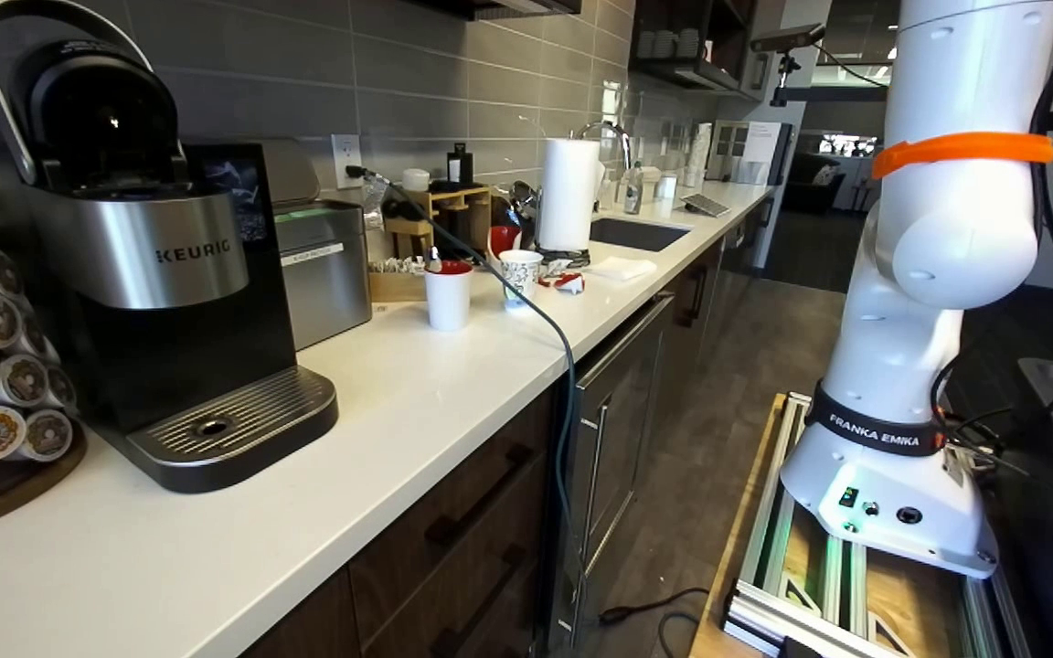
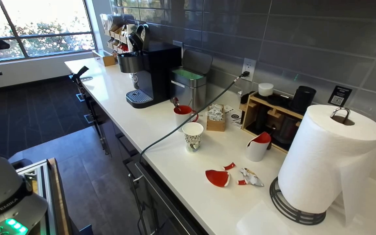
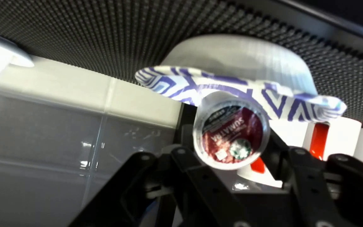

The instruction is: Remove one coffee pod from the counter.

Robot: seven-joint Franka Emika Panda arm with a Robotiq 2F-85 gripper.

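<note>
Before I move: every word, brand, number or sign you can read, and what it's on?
"SUMATRA" on the coffee pod, upside down in the wrist view; its smaller print is blurred.
"KEURIG" on the coffee maker, in an exterior view.
"FRANKA EMIKA" on the black band round the arm, in an exterior view.
Too small or blurred: print on the racked pods, metal bin and black sign.

In the wrist view we see the white-rimmed coffee pod [image 3: 232,135], red-and-black SUMATRA top facing us, held off the off-white counter [image 1: 417,388]
</note>
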